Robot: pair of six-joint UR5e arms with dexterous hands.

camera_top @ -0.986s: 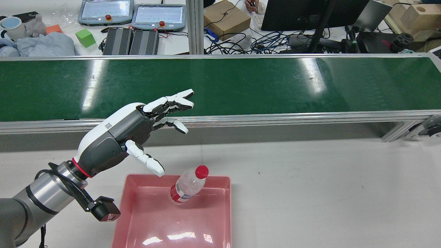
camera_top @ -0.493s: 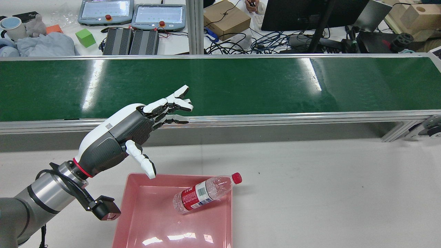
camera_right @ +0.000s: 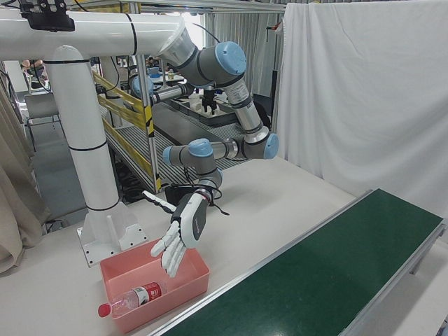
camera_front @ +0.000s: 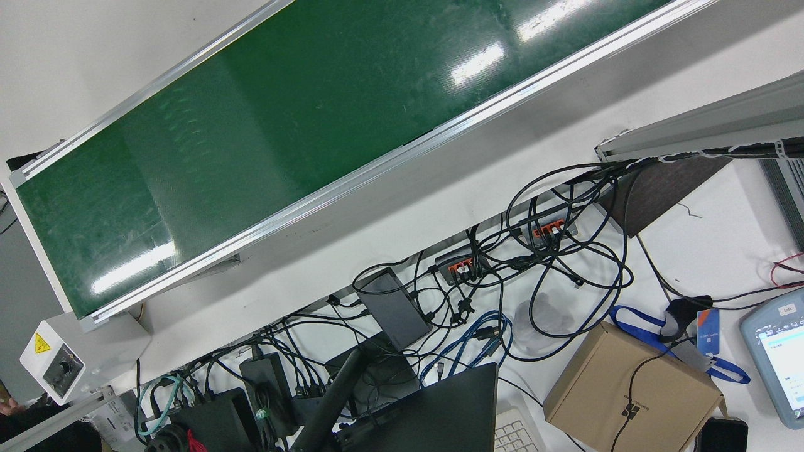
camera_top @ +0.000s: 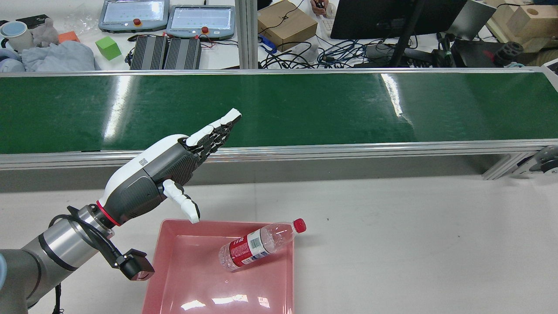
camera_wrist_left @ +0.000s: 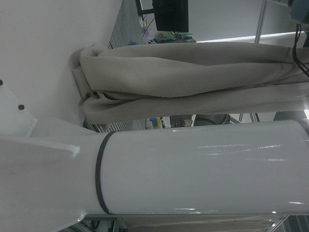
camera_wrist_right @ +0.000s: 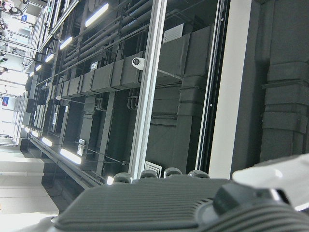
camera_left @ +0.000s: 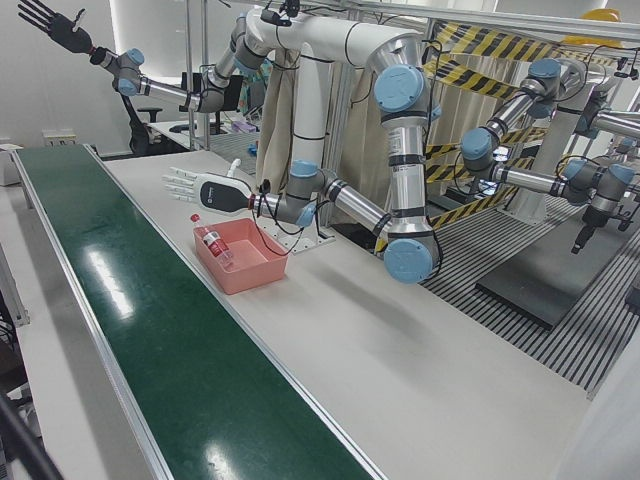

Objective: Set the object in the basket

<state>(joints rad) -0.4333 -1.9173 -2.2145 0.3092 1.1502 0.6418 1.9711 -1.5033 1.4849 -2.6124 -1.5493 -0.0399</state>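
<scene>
A clear plastic bottle (camera_top: 257,244) with a red cap and red label lies on its side in the pink basket (camera_top: 192,279), its neck resting on the right rim. It also shows in the left-front view (camera_left: 212,240) and the right-front view (camera_right: 136,296). My left hand (camera_top: 170,170) is open and empty, fingers stretched out flat, hovering above the basket's far left corner, clear of the bottle. My right hand (camera_left: 48,20) is raised high with fingers spread and holds nothing.
A long green conveyor belt (camera_top: 279,109) with aluminium rails runs across the far side of the white table. Beyond it lie cables, a cardboard box (camera_top: 285,24) and control pendants. The arms' white pedestal (camera_right: 91,161) stands behind the basket.
The bottle tipped from leaning upright in the basket to lying on its side with its neck on the right rim. My left hand's fingers straightened and drew together.
</scene>
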